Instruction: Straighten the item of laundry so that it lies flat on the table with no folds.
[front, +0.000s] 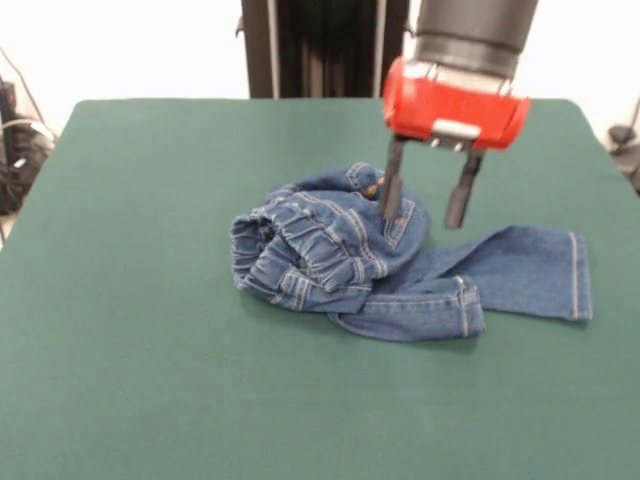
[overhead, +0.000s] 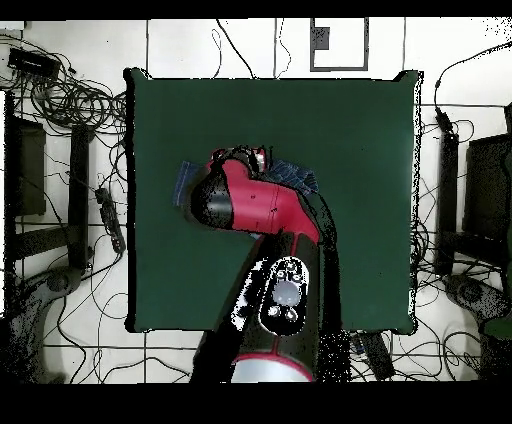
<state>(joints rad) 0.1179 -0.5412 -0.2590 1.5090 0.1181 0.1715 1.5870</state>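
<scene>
The bench (front: 150, 380) wears dark green felt-like cloth, bare at six o'clock. Near its middle the jeans (front: 340, 260) lie crumpled: soft blue denim, the gathered waistband bunched into a rounded heap, one leg stretching flat toward three o'clock. Just beyond, the tool (front: 425, 205) hangs with its two dark fingers spread wide, both tips clear of the heap's top, holding nothing.

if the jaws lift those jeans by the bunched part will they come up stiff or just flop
Likely flop: the jeans lie crumpled in soft folds, one leg trailing flat on the table. Probably not slippery; the felt-like cloth should drag them. The open gripper hovers above.
</scene>
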